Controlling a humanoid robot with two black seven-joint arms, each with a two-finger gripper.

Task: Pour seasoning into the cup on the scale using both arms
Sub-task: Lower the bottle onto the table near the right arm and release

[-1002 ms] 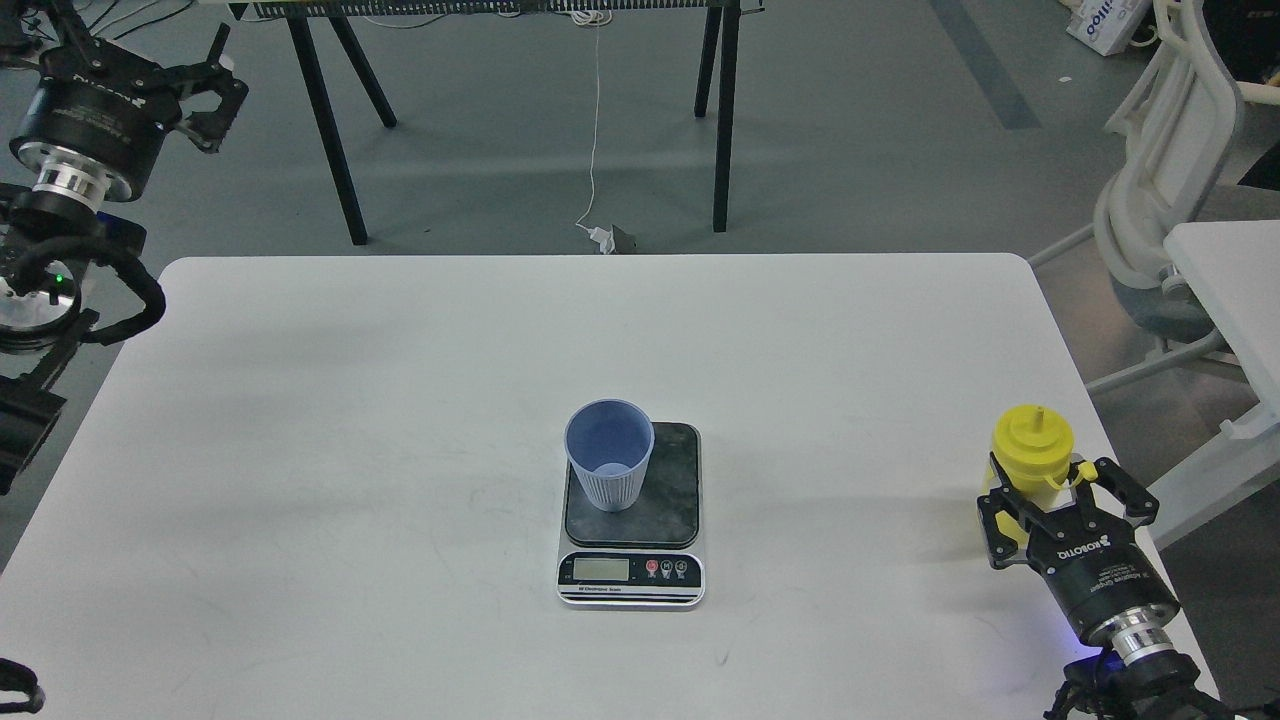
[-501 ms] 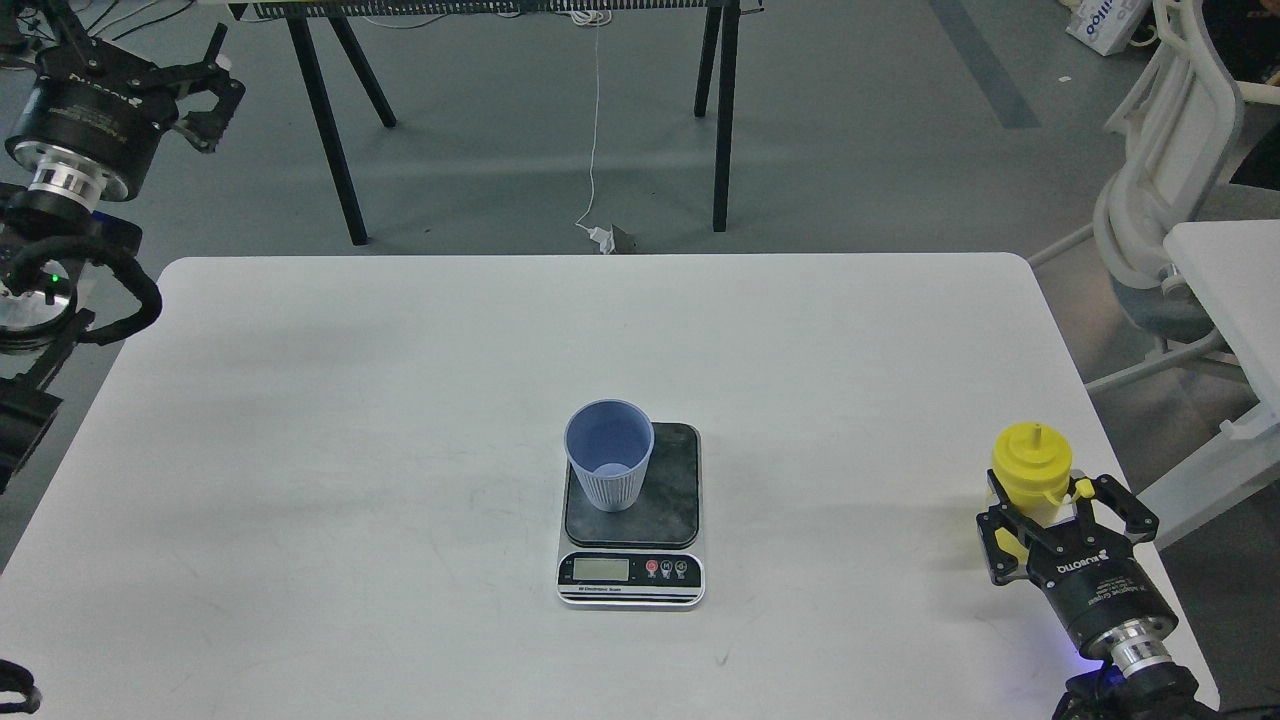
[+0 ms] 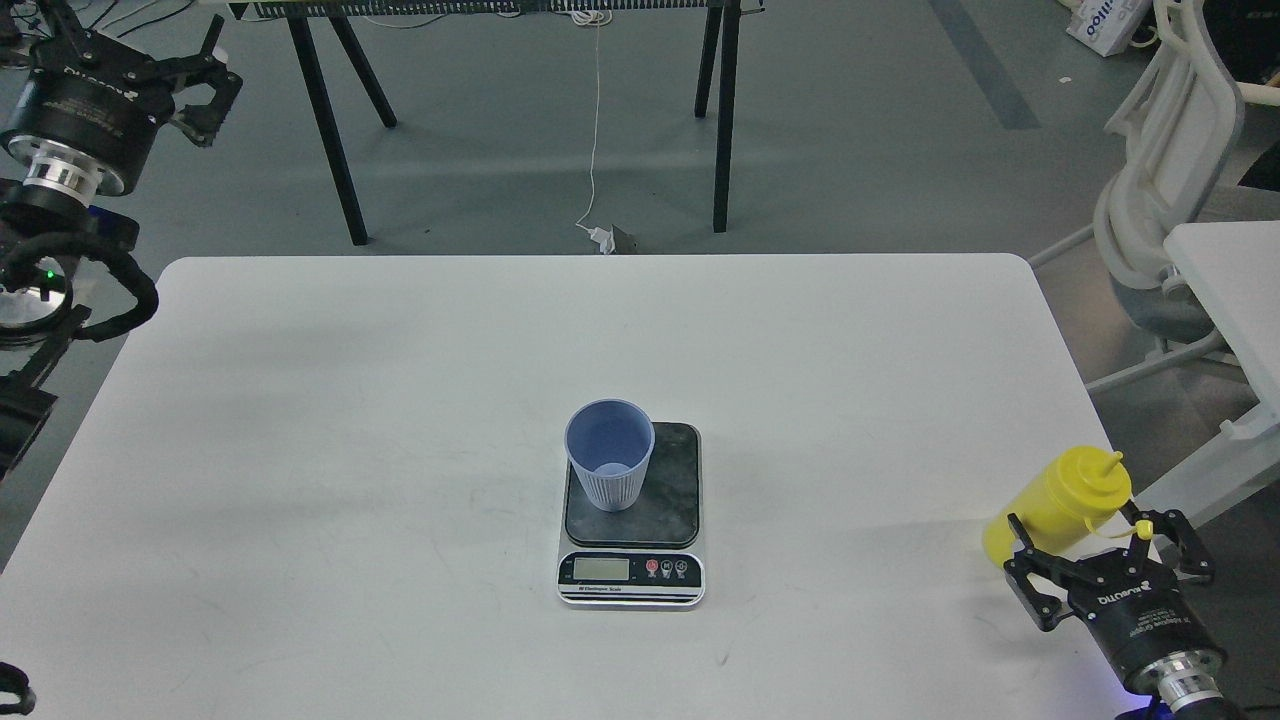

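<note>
A: Table [image 3: 300, 420], white, filling centre and lower frame. Scale [image 3: 631, 510], dark plate, lower centre. Cup [image 3: 609, 455], light blue, upright on left part of plate, looking empty.

B: Arms?

A: Left gripper [image 3: 205, 95], upper left of frame, beyond table edge, fingers spread, holding nothing. Right gripper [image 3: 1105, 555], lower right corner, fingers wide apart, gripping nothing.

B: Seasoning?

A: Yellow bottle [image 3: 1055, 500], lower right, leaning over near table edge; base toward lower left, nozzle toward upper right, away from cup. Directly above right gripper in frame, just beyond fingers; touching or not, cannot tell. Tethered cap [image 3: 1143, 530] dangling by right finger.

B: Nearer arm?

A: Right, by far. Long axis slanted across gripper opening; likely regrasp needed before carrying leftward to cup.
</note>
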